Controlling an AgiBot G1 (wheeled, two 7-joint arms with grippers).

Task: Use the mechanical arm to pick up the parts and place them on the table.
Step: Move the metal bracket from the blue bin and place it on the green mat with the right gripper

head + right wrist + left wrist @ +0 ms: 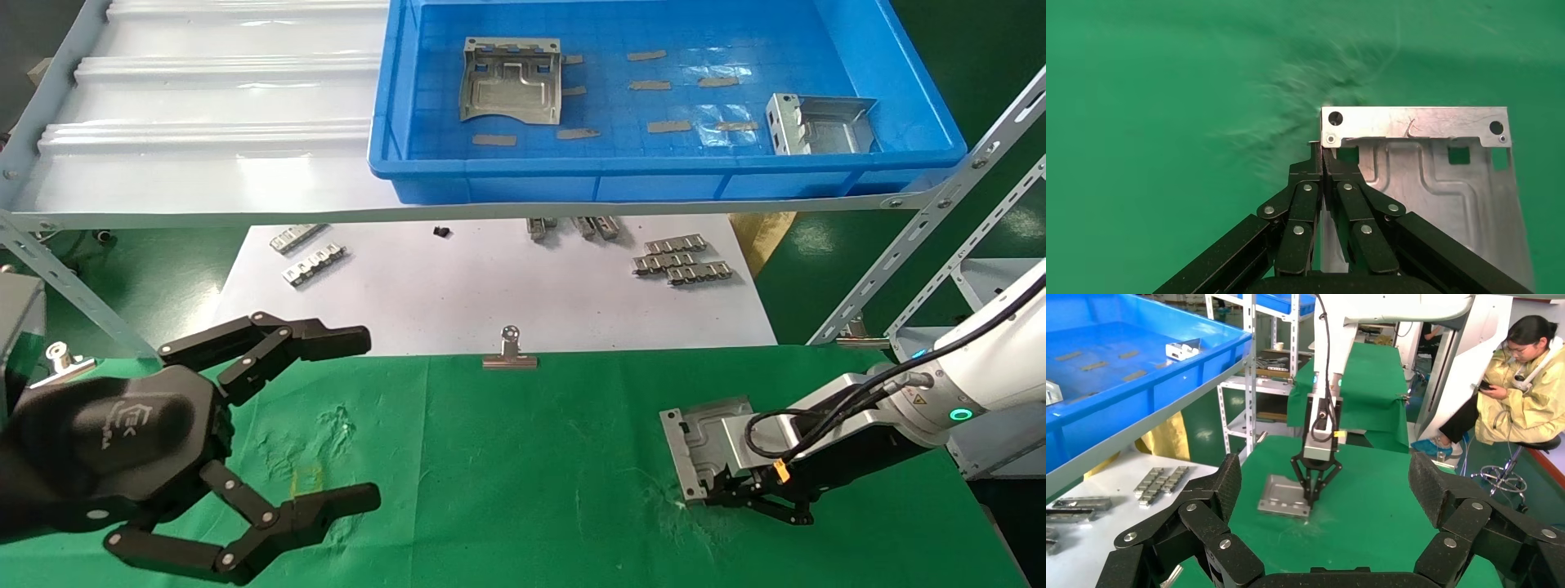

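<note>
One silvery stamped part [704, 434] lies on the green table [531, 490] at the right. My right gripper [723, 494] is shut on that part's near side flange, with its fingers pointing down at the cloth. The right wrist view shows the shut fingertips [1322, 153] pinching the flange, with the embossed plate [1438, 177] beside them. The left wrist view shows the same part [1281, 496] and the right gripper [1311, 499] farther off. My left gripper [365, 418] is open and empty, raised at the front left. Two more parts [511, 82] [821, 124] lie in the blue tray.
The blue tray [923, 155] sits on a raised shelf whose slanted metal struts [923, 237] stand to the right. A white paper sheet [490, 286] behind the cloth carries small ridged strips [682, 260] and a binder clip [510, 351]. A seated person [1529, 386] is beyond the table.
</note>
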